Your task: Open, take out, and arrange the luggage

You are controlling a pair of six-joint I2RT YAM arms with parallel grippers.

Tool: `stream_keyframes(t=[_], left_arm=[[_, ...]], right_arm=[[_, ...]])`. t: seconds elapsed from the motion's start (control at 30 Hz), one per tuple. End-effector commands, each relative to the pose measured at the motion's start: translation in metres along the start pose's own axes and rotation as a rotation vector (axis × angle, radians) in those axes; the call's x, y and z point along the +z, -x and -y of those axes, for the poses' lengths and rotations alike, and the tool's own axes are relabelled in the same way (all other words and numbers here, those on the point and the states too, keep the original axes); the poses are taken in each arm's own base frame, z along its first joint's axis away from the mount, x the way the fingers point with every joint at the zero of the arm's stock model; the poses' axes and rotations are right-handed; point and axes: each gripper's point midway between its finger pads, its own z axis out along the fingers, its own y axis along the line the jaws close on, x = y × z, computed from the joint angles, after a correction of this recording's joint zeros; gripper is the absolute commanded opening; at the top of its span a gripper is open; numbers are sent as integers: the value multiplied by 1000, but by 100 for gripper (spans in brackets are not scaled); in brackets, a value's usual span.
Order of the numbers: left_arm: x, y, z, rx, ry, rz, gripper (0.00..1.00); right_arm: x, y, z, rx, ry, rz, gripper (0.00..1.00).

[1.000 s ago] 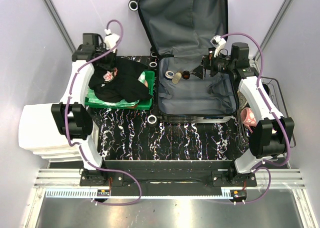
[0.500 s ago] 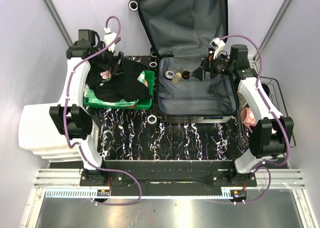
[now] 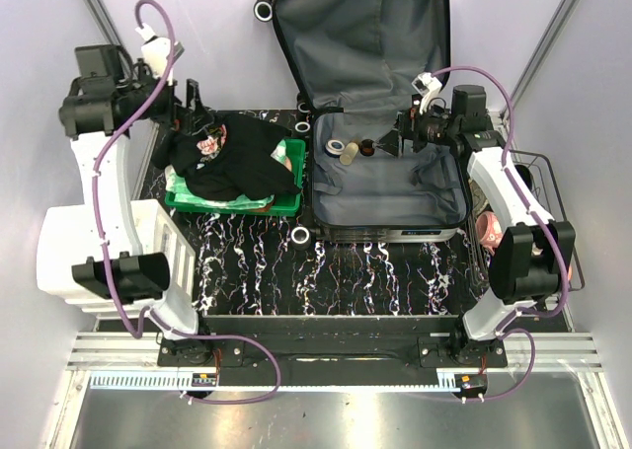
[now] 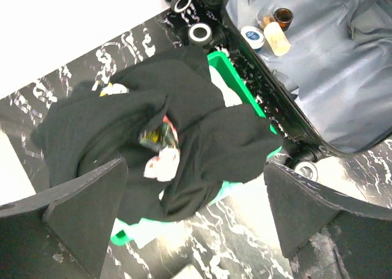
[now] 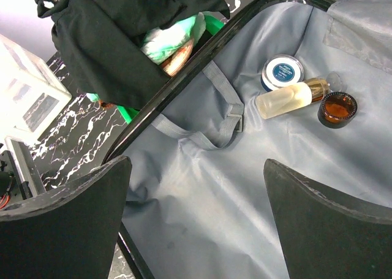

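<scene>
White drawer unit (image 3: 74, 247), far left, beside the left arm's base. Left gripper (image 4: 195, 168): raised above the bin's rear left corner, jaws spread wide, holding nothing. Green plastic bin (image 3: 288, 204), on the black marbled table (image 3: 326, 271) and touching the luggage's left side; a crumpled black garment (image 3: 237, 158) is heaped over it and spills past its rim, with pale printed fabric showing beneath. Luggage (image 3: 395, 187): centre-right of the table, open, base flat with grey lining up, lid standing against the back wall, white wheels (image 3: 301, 235) along the left side. In the base's rear left corner: a round blue-lidded tin (image 5: 282, 72), a pale bottle (image 5: 285, 100) lying on its side, and a small amber jar (image 5: 337, 108), close together. A grey strap (image 5: 214, 122) lies slack on the lining. Right gripper (image 5: 196, 162): over the base near these items, jaws wide apart, empty. Wire basket (image 3: 553, 173), far right.
</scene>
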Motion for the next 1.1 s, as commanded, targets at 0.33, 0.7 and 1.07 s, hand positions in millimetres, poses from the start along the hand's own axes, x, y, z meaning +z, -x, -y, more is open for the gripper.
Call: stream_keyframes(t=[0.33, 0.7, 1.07], left_arm=[[-142, -123, 12, -226, 239, -205, 91], [-144, -195, 28, -311, 292, -341, 83], [-152, -163, 70, -92, 180, -247, 78]], right_arm=[[2, -13, -12, -55, 1, -68, 100], [-16, -48, 14, -67, -178, -221, 100], [-13, -53, -1, -33, -135, -214, 98]])
